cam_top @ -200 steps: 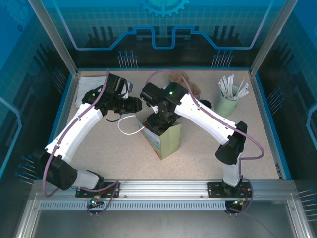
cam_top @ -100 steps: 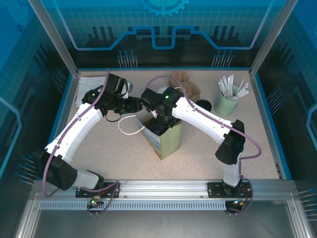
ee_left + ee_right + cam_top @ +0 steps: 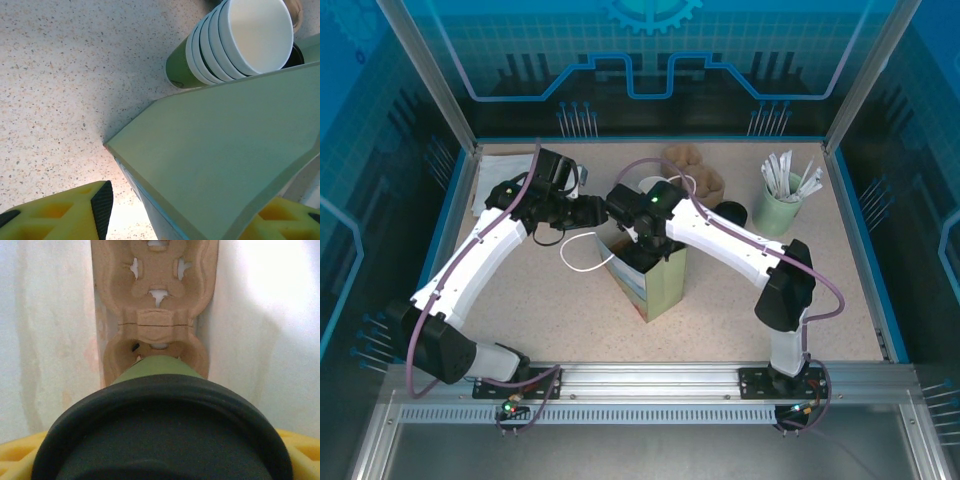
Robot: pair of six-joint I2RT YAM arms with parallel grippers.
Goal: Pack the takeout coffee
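Olive cup (image 3: 160, 425), right arm (image 3: 722, 233) seemingly inside bag (image 3: 658, 287)

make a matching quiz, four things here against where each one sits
1 takeout coffee
2 cardboard cup carrier
3 stack of green cups
4 cup of white sticks

a far right of the table
b bottom of the paper bag
c on the table beside the bag
d inside the bag, above the carrier

Pairs: 1-d, 2-b, 3-c, 4-a
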